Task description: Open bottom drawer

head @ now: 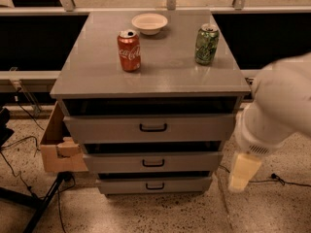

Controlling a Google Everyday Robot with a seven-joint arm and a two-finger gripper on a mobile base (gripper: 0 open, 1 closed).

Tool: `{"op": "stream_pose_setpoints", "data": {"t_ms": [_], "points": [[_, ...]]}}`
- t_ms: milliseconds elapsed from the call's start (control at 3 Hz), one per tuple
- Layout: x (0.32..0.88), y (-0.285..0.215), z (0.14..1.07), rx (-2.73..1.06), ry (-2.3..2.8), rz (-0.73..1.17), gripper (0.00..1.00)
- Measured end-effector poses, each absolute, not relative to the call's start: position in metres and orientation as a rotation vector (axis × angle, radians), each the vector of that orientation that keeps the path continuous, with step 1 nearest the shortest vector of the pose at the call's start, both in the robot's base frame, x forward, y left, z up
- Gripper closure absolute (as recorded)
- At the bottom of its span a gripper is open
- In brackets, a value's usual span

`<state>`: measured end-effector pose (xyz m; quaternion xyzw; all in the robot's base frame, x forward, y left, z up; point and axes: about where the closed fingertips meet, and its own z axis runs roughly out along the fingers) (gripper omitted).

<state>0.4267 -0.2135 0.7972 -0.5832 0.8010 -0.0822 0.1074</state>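
Note:
A grey cabinet has three drawers stacked in front. The bottom drawer is the shortest and narrowest front, with a small black bar handle, and it looks pushed in. My gripper hangs on the white arm at the cabinet's right side, about level with the lower two drawers and apart from the handle. It holds nothing that I can see.
The top drawer and middle drawer sit above. On the cabinet top stand a red cola can, a green can and a white bowl. A cardboard box stands on the floor at the left. Cables lie on the floor.

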Motion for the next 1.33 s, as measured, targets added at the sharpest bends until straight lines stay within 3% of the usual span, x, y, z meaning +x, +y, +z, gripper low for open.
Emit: {"op": "stream_pose_setpoints", "data": {"t_ms": [667, 1333], "points": [[0.408, -0.207, 0.666, -1.751, 2.442, -0.166, 0.0], [0.412, -0.183, 0.611, -1.81, 2.42, -0.085, 0.0]]}}
